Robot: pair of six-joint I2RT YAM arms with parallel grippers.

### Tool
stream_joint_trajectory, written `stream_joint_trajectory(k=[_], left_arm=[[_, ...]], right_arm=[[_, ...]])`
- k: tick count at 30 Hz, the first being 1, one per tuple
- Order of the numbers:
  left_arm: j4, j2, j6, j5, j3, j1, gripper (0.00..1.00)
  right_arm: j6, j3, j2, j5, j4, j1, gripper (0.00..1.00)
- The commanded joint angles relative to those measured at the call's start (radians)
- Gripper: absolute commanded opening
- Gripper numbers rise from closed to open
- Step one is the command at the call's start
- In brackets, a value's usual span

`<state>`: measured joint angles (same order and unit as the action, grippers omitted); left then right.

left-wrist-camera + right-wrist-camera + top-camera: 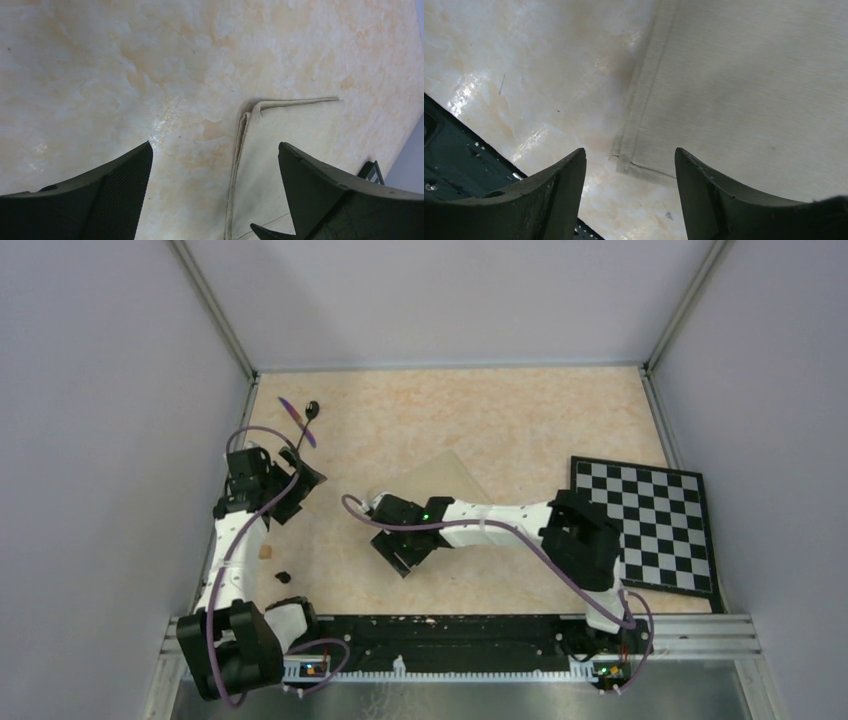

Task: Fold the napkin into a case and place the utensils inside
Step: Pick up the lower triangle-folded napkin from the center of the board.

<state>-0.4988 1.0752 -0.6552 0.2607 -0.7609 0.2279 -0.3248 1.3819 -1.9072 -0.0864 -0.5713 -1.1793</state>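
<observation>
Two arms reach out over the surface [520, 410], and both sets of fingers are spread with nothing pinched. The left fingers [100, 200] hang wide apart at the left of the top view. In the left wrist view there's bare surface under the gap, and the doubled edge of the napkin [280, 125] runs just right of it. The right fingers [539, 200] are parted too, low in the middle of the top view. A hemmed napkin corner sits right below their gap, and neither finger is gripping it. The napkin lies flat at the centre of the top view, its near part hidden under the right arm. In the upper left, the black spoon [312, 408] and purple knife [297, 421] lie close together and seem to cross, well apart from the napkin. A checkerboard [645, 525] sits at the right.
</observation>
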Motion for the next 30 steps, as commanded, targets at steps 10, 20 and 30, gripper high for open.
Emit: stream_joint_trajectory(k=[10, 20, 30], left_arm=[[0.001, -0.033, 0.053, -0.013, -0.004, 0.051, 0.99], [0.002, -0.033, 0.062, -0.019, 0.009, 0.055, 0.99], [-0.013, -0.047, 0.072, -0.032, 0.003, 0.057, 0.99]], right_arm=[[0.056, 0.131, -0.113, -0.084, -0.147, -0.058, 0.66], [0.048, 0.105, -0.164, -0.113, -0.129, -0.062, 0.58], [0.003, 0.03, -0.192, -0.194, -0.102, -0.085, 0.36]])
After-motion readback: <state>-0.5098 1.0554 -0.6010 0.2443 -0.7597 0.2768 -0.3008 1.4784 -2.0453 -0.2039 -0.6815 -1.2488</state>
